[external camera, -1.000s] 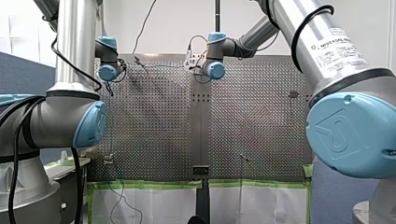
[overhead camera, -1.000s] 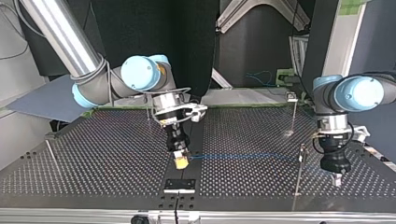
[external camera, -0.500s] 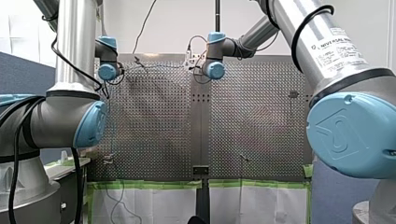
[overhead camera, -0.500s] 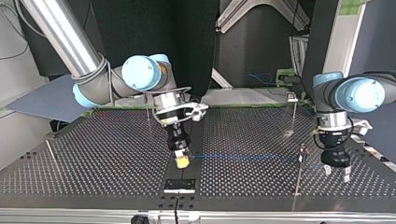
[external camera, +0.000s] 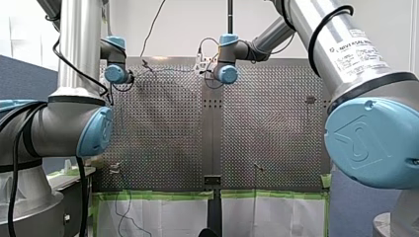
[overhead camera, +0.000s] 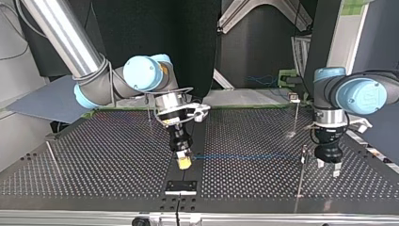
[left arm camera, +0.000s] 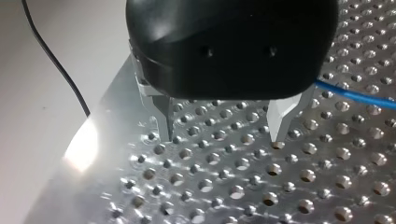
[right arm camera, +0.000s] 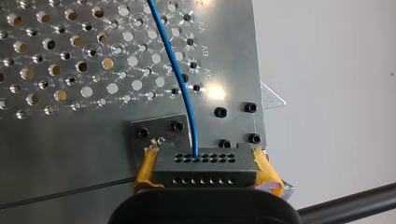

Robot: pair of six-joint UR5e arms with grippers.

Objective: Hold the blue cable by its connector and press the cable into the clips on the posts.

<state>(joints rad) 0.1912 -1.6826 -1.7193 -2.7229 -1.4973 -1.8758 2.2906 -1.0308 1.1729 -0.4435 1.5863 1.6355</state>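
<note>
**Right gripper** (right arm camera: 205, 158): yellow pads are clamped on the connector (right arm camera: 224, 172). It is held just above the perforated table (overhead camera: 94, 155), near the middle of the edge closest to the top view's camera and beside a black plate (overhead camera: 180, 187).

**Blue cable** (right arm camera: 179, 79): one end is seen entering the connector's upper row of holes. The length is stretched level across the table toward a thin post (overhead camera: 301, 176) near the edge at the top view's right. Whether it is seated in that post's clip cannot be told.

**Left gripper** (left arm camera: 223, 125): the body is black, and the metal fingers (left arm camera: 166, 119) are spread wide with nothing between them. The tips are hung just above the table, beside the thin post and close to the table's edge. The cable is seen passing beside one finger.

**Second post** (overhead camera: 296, 113): it is stood near the far edge.
</note>
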